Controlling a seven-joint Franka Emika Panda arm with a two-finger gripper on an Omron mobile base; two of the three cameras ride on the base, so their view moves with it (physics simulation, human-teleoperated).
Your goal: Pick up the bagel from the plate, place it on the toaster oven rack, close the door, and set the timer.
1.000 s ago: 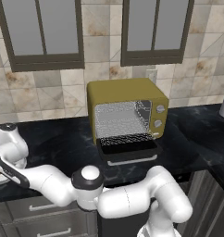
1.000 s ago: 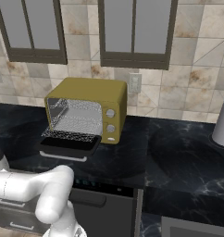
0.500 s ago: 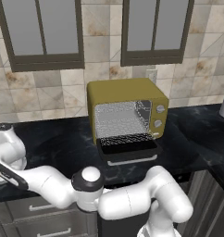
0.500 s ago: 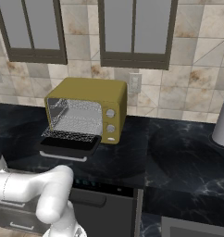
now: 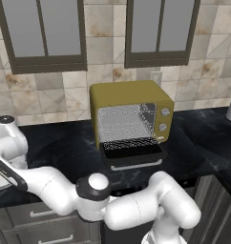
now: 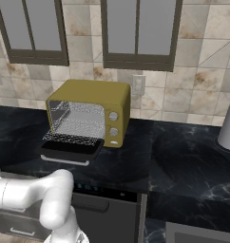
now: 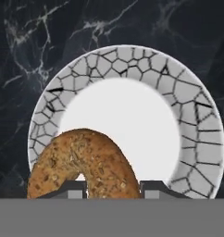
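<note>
Tool (image 7: 113, 187) now shut on bagel (image 7: 79, 164), over plate (image 7: 197, 139).

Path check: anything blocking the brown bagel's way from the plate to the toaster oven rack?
Nothing visible. The gripper is shut on the golden-brown bagel over the white crackle-rimmed plate. The olive-yellow toaster oven has its dark door folded down, the wire rack exposed, and bare black marble counter between.

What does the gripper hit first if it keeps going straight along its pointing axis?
The bagel: the gripper is shut on its ring, one fingertip in the centre hole. Right behind lies the plate, then the dark marble counter. Whether the bagel has lifted off the plate can't be judged from the hand view.
</note>
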